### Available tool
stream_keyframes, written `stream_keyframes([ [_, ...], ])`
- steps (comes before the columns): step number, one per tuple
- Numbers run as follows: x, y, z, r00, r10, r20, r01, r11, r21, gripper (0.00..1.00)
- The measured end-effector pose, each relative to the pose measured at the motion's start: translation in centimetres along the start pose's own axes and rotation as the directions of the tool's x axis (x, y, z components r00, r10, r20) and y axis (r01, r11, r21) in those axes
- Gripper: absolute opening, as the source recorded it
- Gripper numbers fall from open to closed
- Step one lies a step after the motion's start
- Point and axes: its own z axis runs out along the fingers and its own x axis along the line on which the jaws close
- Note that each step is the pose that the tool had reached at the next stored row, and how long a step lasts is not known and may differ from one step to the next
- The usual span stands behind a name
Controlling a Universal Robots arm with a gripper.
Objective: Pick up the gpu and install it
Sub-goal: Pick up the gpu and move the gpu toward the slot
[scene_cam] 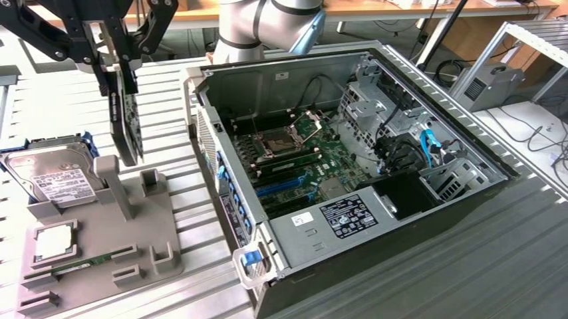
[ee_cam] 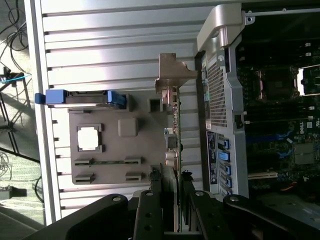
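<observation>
The gripper is clamped on the gpu, which hangs upright above a grey holder. A hard drive sits just beside the card. The open computer case stands to the exterior view's right.

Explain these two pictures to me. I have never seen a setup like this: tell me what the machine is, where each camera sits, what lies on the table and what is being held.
The machine is a robot arm with a black two-fingered gripper at its end. The exterior view comes from a camera standing off the arm. The wrist view comes from a camera on the arm's wrist, looking along the gripper at the work below.

On the ribbed metal table stand an open computer case and a grey holder. The holder carries a hard drive, a square chip and a memory stick.

The gripper is shut on the gpu, a thin card hanging on edge over the holder, outside the case.
</observation>
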Motion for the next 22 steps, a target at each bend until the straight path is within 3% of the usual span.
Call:
stream_keyframes([
  [22, -0.68, 0.04, 0.27, 1.0000, 0.000, 0.0003, 0.000, 1.0000, 0.0041, 0.27],
])
